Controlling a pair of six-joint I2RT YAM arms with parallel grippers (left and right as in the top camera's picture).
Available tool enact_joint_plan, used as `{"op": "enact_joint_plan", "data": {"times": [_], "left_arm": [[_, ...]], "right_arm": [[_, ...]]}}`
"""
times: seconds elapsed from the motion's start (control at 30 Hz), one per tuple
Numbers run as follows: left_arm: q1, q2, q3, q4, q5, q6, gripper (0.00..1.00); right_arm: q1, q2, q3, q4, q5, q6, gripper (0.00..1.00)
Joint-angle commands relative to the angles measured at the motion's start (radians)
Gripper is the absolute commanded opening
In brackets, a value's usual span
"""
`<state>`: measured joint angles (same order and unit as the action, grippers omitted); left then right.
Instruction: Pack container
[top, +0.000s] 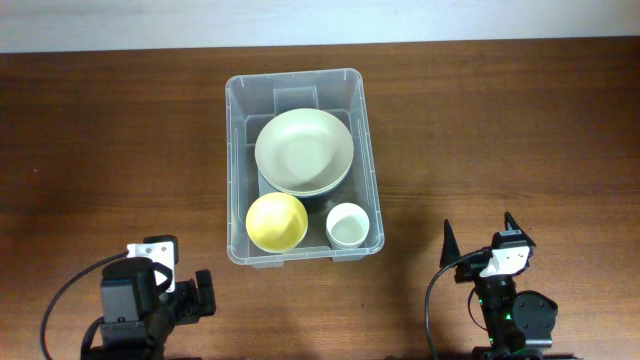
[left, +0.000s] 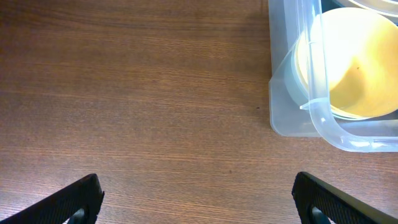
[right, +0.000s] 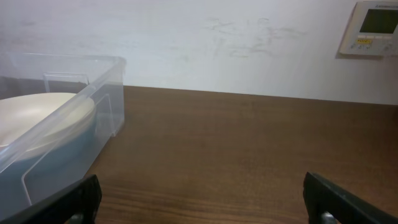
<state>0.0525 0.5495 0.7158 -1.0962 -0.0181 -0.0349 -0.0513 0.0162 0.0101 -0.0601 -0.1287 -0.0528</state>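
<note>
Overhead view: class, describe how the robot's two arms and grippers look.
Both are black. Left arm: boxy, white block on top, black cable looping beside. Right gripper: pointed black fingers, white wrist block, green light, thinner cable.

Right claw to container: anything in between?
Nothing. Between the right claw and the container there is only bare wooden table. The overhead view shows the whole stretch, and the right wrist view agrees.

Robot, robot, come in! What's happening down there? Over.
Left end effector open, right end effector open. Container holds green bowl, yellow bowl, white bowl. Nothing blocking it.
</note>
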Motion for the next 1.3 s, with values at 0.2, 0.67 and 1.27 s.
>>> {"op": "enact_joint_plan", "data": {"times": [0.2, 0.67, 1.27], "left_arm": [[0.000, -0.055, -0.044, 0.017, 0.023, -0.010, 1.00], [0.000, -0.509, -0.653, 0.968, 0.061, 0.027, 0.99], [-0.007, -0.544, -0.707, 1.024, 0.101, 0.142, 0.99]], "right_arm": [[0.005, 0.000, -0.005, -0.006, 0.009, 0.000, 0.99], [0.005, 0.000, -0.005, -0.006, 0.009, 0.000, 0.99], [0.005, 0.000, -0.005, -0.006, 0.009, 0.000, 0.99]]}}
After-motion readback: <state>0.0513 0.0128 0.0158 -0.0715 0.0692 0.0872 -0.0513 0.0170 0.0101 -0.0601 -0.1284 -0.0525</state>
